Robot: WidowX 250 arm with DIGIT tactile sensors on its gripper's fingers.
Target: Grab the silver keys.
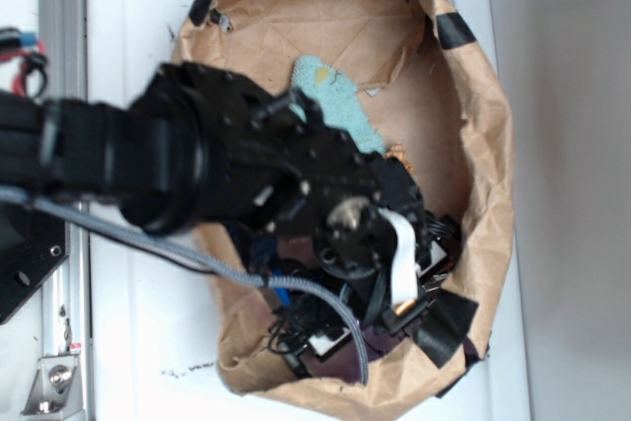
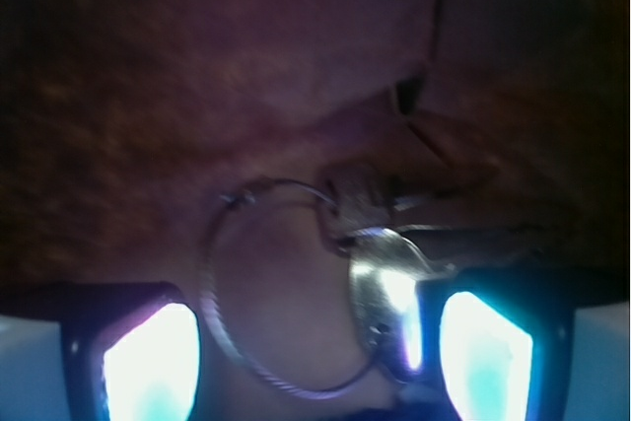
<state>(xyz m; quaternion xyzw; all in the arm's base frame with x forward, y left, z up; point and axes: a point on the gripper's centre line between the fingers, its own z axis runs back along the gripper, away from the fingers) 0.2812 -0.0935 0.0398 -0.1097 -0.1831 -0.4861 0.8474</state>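
In the exterior view, a metal rail (image 1: pixel 61 7) runs down the far left edge of the white worktop (image 1: pixel 138 342), with red and blue wires (image 1: pixel 28 51) just beside it. The black robot arm (image 1: pixel 168 160) reaches in from the left, a grey braided cable (image 1: pixel 197 258) trailing under it, and dips into a crumpled brown paper bag (image 1: pixel 488 135) whose rim is patched with black tape (image 1: pixel 455 32). Inside the bag, a teal cloth (image 1: pixel 340 101) lies against the paper just above the arm's wrist. The end effector (image 1: pixel 394 273) sits low in the bag's lower right part, largely hidden by its own housing. In the wrist view, dim brown paper fills the upper frame. The left finger pad (image 2: pixel 148 362) glows pale at the lower left, and the right finger pad (image 2: pixel 488 357) glows at the lower right; the two stand well apart, so the end effector is spread wide and grips nothing. Between them lie the silver keys (image 2: pixel 380 263): a thin wire ring (image 2: pixel 212 313) loops on the left side, and the shiny key blades bunch at its right, close against the right finger pad. Whether the metal touches that pad is too blurred to tell.
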